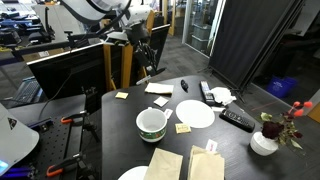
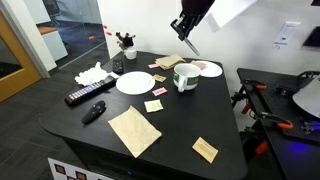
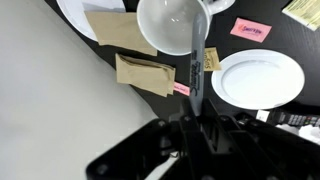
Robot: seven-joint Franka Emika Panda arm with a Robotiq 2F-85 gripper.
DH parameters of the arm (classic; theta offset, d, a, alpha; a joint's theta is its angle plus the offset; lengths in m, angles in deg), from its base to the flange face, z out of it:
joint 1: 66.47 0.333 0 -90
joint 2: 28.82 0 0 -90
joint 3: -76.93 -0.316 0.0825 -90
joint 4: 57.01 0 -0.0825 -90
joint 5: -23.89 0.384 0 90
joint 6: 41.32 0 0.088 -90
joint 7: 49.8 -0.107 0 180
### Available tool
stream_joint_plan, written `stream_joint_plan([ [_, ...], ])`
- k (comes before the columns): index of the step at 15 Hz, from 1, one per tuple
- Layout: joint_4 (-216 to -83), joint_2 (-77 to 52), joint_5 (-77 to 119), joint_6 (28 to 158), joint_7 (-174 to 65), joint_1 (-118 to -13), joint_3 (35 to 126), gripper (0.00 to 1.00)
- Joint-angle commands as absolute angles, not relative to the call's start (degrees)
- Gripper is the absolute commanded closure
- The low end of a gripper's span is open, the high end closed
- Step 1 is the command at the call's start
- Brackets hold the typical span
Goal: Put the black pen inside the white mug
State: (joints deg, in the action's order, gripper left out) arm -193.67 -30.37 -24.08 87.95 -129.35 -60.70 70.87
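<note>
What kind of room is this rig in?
Probably an office or robotics lab, not a home: a computer monitor beside the black table, glass doors behind, and red-handled clamps nearby.

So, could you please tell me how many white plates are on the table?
2. One plate lies between the white mug and the remote control; the second plate lies on the mug's other side. None appears hidden.

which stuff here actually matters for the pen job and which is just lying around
For the job: black pen, held in the jaws; white mug.
Just lying about: white plates, remote, black clicker, flower pot, sugar and sweetener packets, brown napkins.
</note>
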Motion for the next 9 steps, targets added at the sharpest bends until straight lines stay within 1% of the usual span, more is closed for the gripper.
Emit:
stream_joint_plan([
  [1, -190.9, -28.1, -29.0, 80.2, -141.3, -59.7, 69.3, 0.96],
  [6, -188.7, -25.0, -31.9, 71.8, -152.9, -58.3, 68.7, 0.96],
  [9, -187.8, -22.8, -32.6, 69.8, -157.8, -58.0, 69.1, 0.96],
])
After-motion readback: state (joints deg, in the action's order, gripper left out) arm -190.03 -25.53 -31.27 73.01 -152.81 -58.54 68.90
